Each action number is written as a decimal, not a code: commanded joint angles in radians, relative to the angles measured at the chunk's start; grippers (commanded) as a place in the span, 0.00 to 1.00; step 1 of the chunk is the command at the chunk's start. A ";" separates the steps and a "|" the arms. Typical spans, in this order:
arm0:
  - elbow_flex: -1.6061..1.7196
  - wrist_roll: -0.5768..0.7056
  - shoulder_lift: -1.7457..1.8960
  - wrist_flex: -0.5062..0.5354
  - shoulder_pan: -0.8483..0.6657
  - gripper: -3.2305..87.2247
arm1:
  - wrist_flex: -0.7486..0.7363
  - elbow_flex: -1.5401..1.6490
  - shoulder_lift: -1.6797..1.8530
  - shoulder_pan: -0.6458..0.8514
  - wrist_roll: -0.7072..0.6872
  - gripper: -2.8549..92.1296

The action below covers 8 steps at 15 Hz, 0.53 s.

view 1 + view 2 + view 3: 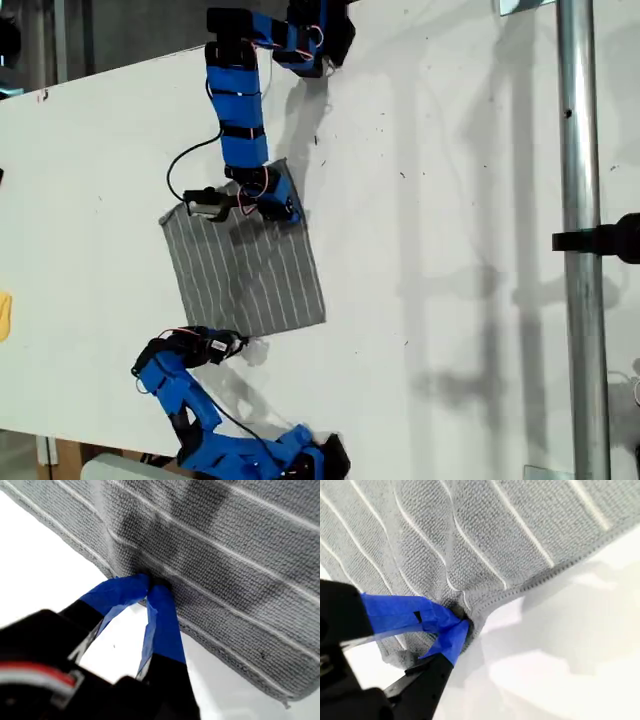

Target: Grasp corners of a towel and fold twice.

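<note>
The grey striped towel lies mostly flat on the white table, between the two blue arms. My first gripper, reaching in from the exterior view's top, is shut on the towel's edge close to one corner. There the cloth is slightly wrinkled. My second gripper, coming from the exterior view's bottom, is shut on the hem of the towel, and wrinkles run up from the pinch. The towel's lower right corner in the exterior view lies free.
A metal pole with a black clamp crosses the exterior view's right. A yellow object shows at that view's left edge. A black cable loops beside the first arm.
</note>
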 commanded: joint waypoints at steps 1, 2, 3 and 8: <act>0.067 -0.012 0.176 0.020 0.049 0.01 | -0.009 -0.011 0.084 -0.055 0.034 0.03; 0.126 -0.025 0.252 0.020 0.063 0.01 | 0.029 -0.020 0.112 -0.061 0.037 0.03; 0.173 -0.032 0.337 0.020 0.084 0.01 | 0.097 -0.029 0.160 -0.057 0.031 0.03; 0.153 -0.094 0.696 0.167 0.215 0.01 | 0.411 -0.058 0.586 0.032 -0.091 0.03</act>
